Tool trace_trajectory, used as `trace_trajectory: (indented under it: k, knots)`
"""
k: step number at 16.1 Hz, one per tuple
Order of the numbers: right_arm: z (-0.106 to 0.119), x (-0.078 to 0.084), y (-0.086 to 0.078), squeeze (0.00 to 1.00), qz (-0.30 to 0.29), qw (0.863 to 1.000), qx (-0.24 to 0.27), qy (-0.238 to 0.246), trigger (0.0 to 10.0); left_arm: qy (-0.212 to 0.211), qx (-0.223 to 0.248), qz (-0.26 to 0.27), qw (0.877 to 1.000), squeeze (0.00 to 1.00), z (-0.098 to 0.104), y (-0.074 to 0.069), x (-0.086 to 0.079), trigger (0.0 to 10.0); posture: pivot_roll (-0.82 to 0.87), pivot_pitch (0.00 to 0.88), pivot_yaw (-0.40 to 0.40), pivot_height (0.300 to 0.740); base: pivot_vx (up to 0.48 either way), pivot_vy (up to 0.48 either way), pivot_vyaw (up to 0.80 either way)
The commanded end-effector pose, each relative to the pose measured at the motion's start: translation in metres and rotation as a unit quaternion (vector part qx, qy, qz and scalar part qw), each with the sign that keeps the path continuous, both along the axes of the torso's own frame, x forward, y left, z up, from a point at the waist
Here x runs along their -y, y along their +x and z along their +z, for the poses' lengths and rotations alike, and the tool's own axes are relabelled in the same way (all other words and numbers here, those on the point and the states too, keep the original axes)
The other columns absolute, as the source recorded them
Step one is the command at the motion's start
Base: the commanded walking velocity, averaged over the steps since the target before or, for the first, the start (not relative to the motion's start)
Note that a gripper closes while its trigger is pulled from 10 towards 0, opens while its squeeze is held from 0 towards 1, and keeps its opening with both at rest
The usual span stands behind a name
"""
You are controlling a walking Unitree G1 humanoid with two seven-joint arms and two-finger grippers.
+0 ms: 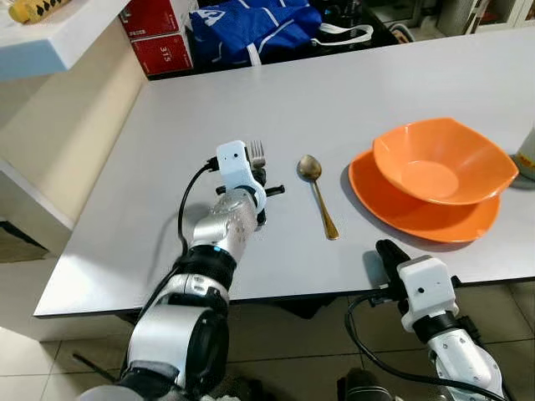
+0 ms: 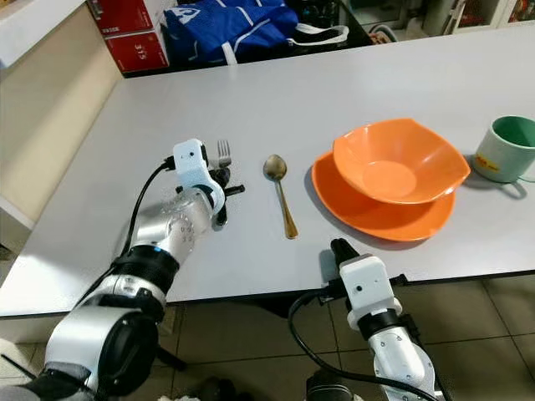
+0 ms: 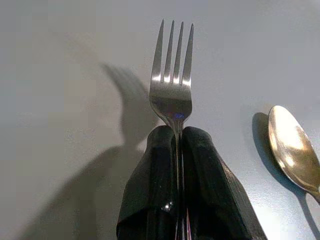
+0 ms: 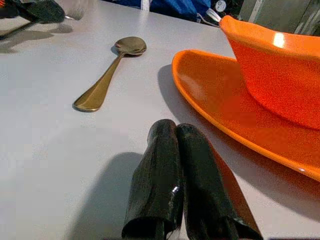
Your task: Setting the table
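Right pincer (image 2: 338,251) at the table's (image 1: 401,75) near edge, fingers pressed together, empty.

Left pincer (image 3: 177,165) is clamped on the fork (image 3: 171,75) at its neck, left of the spoon (image 1: 318,194), beside plate (image 1: 418,221) and bowl (image 1: 439,163). The fork looks light, stiff and slick; the narrow neck suits a firm pinch.
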State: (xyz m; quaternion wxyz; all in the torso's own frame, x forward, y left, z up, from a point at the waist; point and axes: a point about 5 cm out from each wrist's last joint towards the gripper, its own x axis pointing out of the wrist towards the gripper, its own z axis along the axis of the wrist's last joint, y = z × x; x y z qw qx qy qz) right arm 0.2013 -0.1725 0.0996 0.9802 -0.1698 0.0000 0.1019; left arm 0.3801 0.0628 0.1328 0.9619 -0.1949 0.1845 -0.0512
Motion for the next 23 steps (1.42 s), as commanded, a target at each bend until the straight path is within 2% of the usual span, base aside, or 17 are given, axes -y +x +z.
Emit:
trace_trajectory:
  k: [1, 5, 8, 12, 19, 23]
  knots:
    - [0.002, -0.005, 0.0, 0.0, 0.006, 1.0, 0.0, 0.007, 10.0, -0.016, -0.009, -0.021, 1.0, 0.0, 0.006, -0.002, 0.024, 0.0, -0.39, 0.079, 0.189, 0.702, 0.0, 0.0, 0.0]
    - [0.002, -0.008, 0.001, 0.0, 0.007, 1.0, 0.0, 0.01, 10.0, -0.017, -0.001, -0.06, 0.998, 0.0, 0.015, -0.005, 0.045, 0.0, -0.39, 0.078, 0.193, 0.702, 0.0, 0.0, 0.0]
    - [0.001, -0.01, 0.001, 0.0, 0.009, 1.0, 0.0, 0.011, 10.0, -0.015, 0.001, -0.069, 0.998, 0.0, 0.016, -0.009, 0.053, 0.0, -0.39, 0.078, 0.195, 0.702, 0.0, 0.0, 0.0]
    - [-0.001, -0.012, 0.002, 0.0, 0.008, 1.0, -0.001, 0.014, 10.0, -0.011, 0.004, -0.108, 0.994, 0.0, 0.013, -0.023, 0.07, 0.0, -0.38, 0.069, 0.201, 0.702, 0.0, 0.0, 0.0]
    - [-0.003, -0.021, 0.012, 0.0, 0.027, 0.999, 0.0, 0.019, 10.0, 0.001, -0.009, -0.122, 0.992, 0.0, 0.008, -0.035, 0.069, 0.0, -0.33, 0.06, 0.192, 0.702, 0.0, 0.0, 0.0]
    - [-0.004, -0.026, 0.011, 0.0, 0.03, 0.999, 0.0, 0.024, 10.0, 0.005, -0.018, -0.132, 0.991, 0.0, 0.005, -0.037, 0.068, 0.0, -0.33, 0.07, 0.203, 0.702, 0.0, 0.0, 0.0]
